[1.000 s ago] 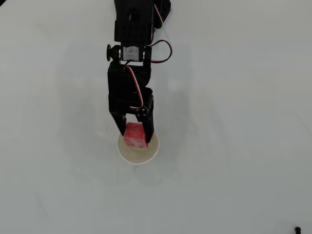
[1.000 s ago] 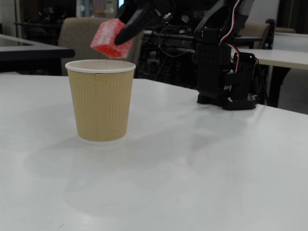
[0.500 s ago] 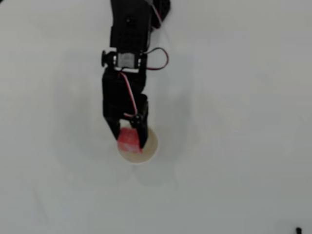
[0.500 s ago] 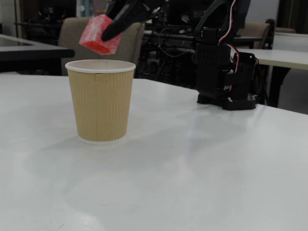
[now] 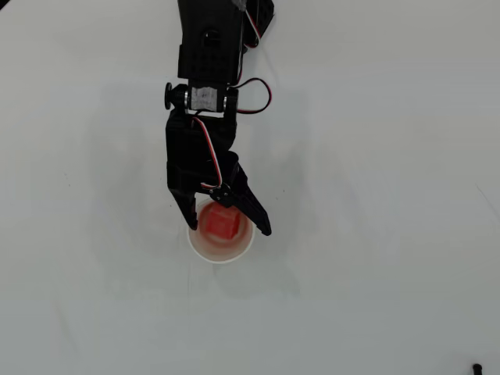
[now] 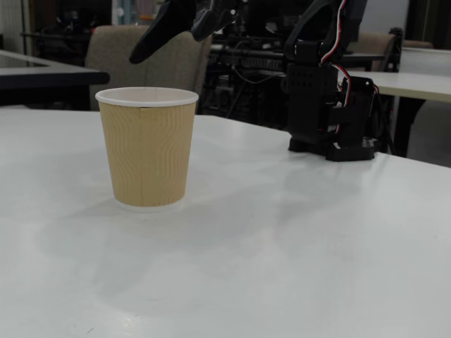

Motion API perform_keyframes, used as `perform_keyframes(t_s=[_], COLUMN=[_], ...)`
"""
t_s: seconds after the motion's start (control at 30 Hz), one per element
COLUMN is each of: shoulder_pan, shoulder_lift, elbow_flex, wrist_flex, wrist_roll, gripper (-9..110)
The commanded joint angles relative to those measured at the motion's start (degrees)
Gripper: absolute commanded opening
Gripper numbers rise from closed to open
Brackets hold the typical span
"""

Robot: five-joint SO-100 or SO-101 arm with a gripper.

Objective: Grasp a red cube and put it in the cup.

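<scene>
The cup (image 5: 223,257) stands on the white table just below the arm in the overhead view. In the fixed view the cup (image 6: 148,144) has a tan ribbed wall and a white rolled rim. The red cube (image 5: 220,224) lies inside the cup, seen from above; the cup wall hides it in the fixed view. My black gripper (image 5: 228,229) hangs over the cup's mouth with its fingers spread wide on either side of the cube, holding nothing. In the fixed view the gripper (image 6: 164,47) is just above the rim, open.
The arm's base (image 6: 331,105) stands at the back right of the table in the fixed view. A small dark thing (image 5: 476,368) sits at the overhead view's bottom right corner. Chairs and other tables lie beyond the table's far edge.
</scene>
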Motion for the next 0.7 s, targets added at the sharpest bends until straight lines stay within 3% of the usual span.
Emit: perform_keyframes(t_s=[0.0, 0.53, 0.67], shoulder_pan=[0.5, 1.3, 1.3], shoulder_lift=[1.1, 5.4, 5.7], elbow_flex=[-4.2, -1.0, -0.7], wrist_flex=[-0.3, 0.1, 0.3], wrist_roll=[0.4, 1.8, 2.2], gripper=[47, 46, 32])
